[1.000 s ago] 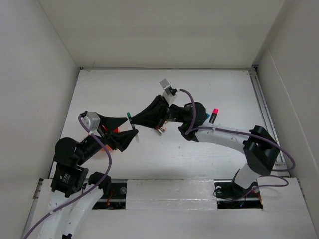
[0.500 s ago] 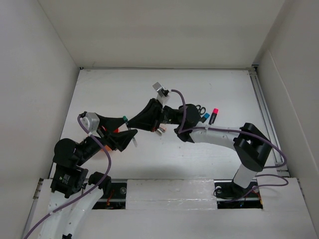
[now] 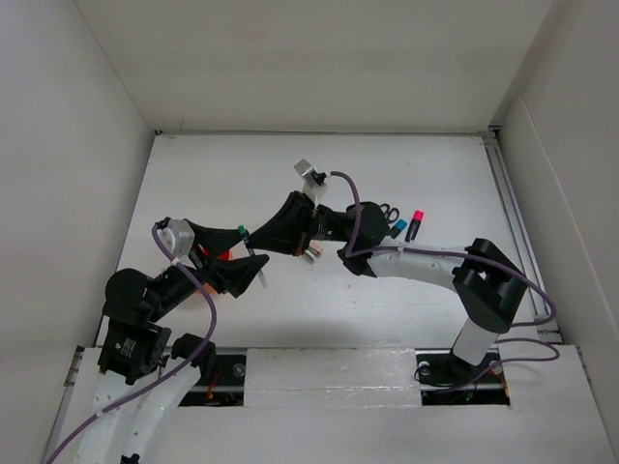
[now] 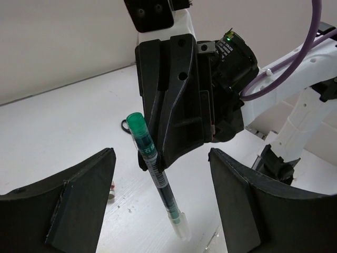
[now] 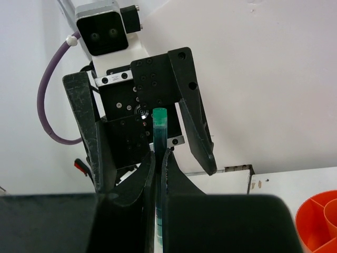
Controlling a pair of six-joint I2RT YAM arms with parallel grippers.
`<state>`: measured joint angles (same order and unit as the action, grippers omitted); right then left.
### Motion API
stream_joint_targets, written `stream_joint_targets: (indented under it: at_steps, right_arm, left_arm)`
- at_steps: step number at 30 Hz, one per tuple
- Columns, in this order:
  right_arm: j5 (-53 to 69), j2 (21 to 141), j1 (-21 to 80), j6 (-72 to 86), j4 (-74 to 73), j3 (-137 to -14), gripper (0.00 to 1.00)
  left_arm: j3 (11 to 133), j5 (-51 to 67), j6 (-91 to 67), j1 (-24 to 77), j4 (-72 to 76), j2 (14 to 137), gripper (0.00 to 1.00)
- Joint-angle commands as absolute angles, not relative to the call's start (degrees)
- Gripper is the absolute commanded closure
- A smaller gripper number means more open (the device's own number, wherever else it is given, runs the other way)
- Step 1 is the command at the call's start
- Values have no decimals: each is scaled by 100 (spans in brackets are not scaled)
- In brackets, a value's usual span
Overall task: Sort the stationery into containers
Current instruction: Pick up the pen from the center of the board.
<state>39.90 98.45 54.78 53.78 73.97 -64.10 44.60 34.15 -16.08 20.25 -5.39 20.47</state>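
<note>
Just a slim dark-green pen [image 4: 158, 176], bright green cap, clear tip.

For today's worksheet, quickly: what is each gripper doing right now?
Left gripper: open, either side of the green pen, holding nothing.
Right gripper: closed on the green pen.

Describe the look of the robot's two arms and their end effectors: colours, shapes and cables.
The left arm and right arm have white links joined by chunky black joints, and a purple cable loops along each. The left end effector and right end effector are black, each with two broad, wedge-shaped fingers. A pale boxy camera housing sits at each wrist.
</note>
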Motion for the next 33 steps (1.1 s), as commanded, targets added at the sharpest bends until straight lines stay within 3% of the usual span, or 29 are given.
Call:
stream_joint_targets:
  at_steps: [1,6,11,14,16,22,29,33]
  right_arm:
    - [4034,9844,5520,5432,8938,-6671,100]
    - [4034,9791,5520,5432,8886,-6724,100]
    - [4034,9791,5572,5563,9078,-6724,100]
    - [4087,9791,5572,5686,9202,-6724,100]
    - [4087,9791,5572,5687,9263,-6776,100]
    - [4087,9739,5572,5748,9185,-6829,100]
    - [4140,9738,5572,5581,9000,-6935,100]
    - [4192,9686,5572,5581,9062,-6935,100]
  left_arm:
    - [4438,3709,-1503,2057,-237,2092,32]
    - [4438,3902,-1503,2057,-185,2144,32]
    - [4438,3902,-1503,2057,-185,2145,40]
    - [4438,3902,-1503,2057,-185,2145,40]
    - [4438,3955,-1503,2057,-185,2145,47]
    - [4438,4008,-1503,2057,-185,2197,47]
    - [4438,4061,-1503,2057,-185,2250,37]
    - [4438,4061,-1503,2057,-185,2250,40]
